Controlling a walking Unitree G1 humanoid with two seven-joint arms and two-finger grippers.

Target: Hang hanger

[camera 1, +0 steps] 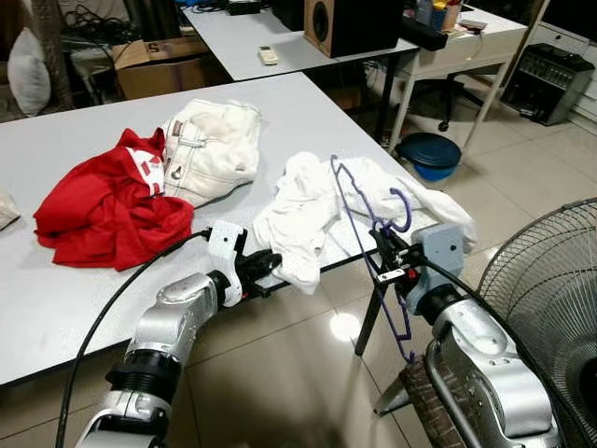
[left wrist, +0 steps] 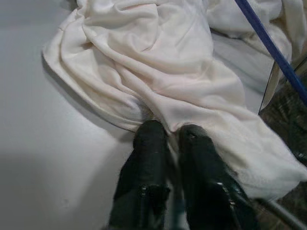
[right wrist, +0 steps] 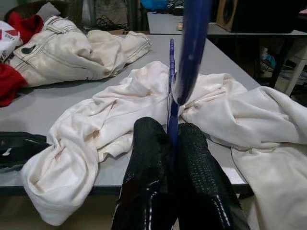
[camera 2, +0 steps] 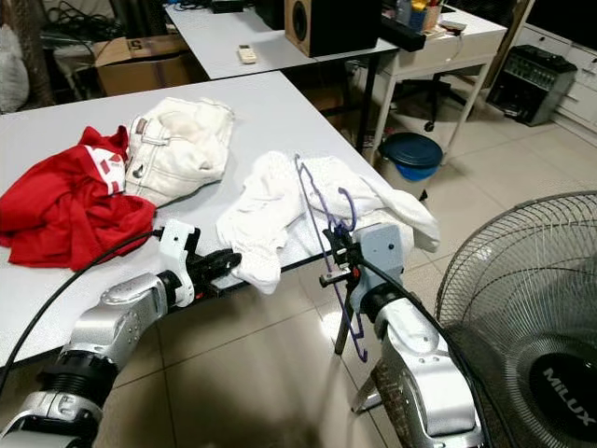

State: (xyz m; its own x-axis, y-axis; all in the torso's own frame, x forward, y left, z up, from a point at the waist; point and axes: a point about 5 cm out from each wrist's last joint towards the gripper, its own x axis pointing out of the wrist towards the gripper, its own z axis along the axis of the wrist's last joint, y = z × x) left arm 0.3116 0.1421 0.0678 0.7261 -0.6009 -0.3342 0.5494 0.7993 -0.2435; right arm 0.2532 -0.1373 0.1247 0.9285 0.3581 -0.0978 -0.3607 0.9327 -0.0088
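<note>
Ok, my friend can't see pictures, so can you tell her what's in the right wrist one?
Two black fingers pinch a thin blue hanger standing up over a crumpled white garment on a grey table. Cream jeans and a red cloth lie further back.

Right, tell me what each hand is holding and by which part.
The right hand grips the blue hanger by its neck, just below the hook. The left hand pinches the hanging edge of the white garment.
</note>
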